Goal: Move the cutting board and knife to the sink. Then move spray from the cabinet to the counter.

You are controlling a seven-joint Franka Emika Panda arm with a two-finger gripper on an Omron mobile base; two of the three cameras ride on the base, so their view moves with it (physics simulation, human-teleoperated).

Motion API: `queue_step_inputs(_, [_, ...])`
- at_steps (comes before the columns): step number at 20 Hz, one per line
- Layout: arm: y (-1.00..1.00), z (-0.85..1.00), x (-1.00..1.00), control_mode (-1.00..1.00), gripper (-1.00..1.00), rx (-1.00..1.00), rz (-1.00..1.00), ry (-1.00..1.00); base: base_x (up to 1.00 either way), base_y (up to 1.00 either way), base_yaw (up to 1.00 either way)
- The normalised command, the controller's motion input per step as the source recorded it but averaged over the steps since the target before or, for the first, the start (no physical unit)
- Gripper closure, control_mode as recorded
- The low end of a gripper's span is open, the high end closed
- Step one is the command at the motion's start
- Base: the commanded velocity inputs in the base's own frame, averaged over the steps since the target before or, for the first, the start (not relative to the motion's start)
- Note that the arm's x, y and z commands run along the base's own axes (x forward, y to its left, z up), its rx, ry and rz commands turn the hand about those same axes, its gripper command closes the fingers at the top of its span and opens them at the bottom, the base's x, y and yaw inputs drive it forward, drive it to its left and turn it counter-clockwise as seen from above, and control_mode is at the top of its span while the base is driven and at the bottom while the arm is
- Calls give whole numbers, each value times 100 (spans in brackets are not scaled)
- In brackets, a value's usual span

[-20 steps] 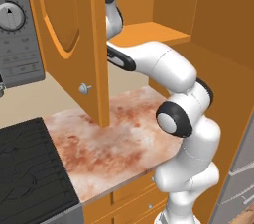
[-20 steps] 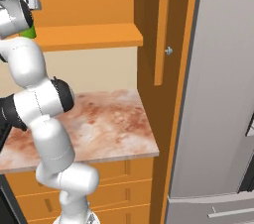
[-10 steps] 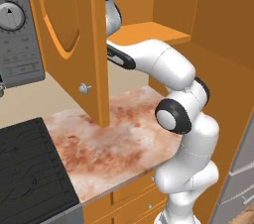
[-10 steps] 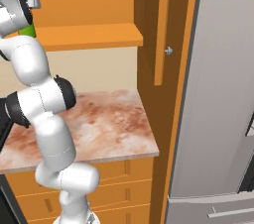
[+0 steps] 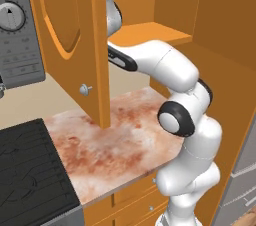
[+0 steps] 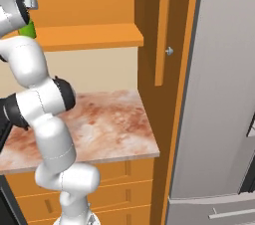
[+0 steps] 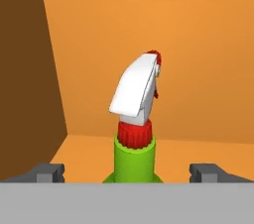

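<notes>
spray [image 7: 134, 156]: smooth matt plastic; green body, red collar, white trigger head
cabinet [image 5: 75, 45]: flat orange wood, matt; round metal knob, slightly shiny
counter [image 5: 115, 145]: polished pinkish-brown marbled stone with white blotches
drawers [image 6: 124, 189] under the counter: orange wood, matt
stove top [image 5: 30, 185] beside the counter: black, matt

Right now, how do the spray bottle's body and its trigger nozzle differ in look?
The spray has a bright green, round body, while its trigger nozzle is white with red trim and a wedge shape. The body sits low between the tool's fingertips; the nozzle rises above them. Both stand upright inside the cabinet.
</notes>
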Motion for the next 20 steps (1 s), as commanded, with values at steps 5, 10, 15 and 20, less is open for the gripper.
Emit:
queue_step_inputs(5, [0, -23, -4, -100, -100, 0, 0, 0, 0, 0, 0])
queue_step_inputs(10, [-3, -52, -10, -100, -100, 0, 0, 0, 0, 0, 0])
queue_step_inputs(15, [0, 0, 1, -100, -100, 0, 0, 0, 0, 0, 0])
queue_step_inputs(20, [1, 0, 20, -100, -100, 0, 0, 0, 0, 0, 0])
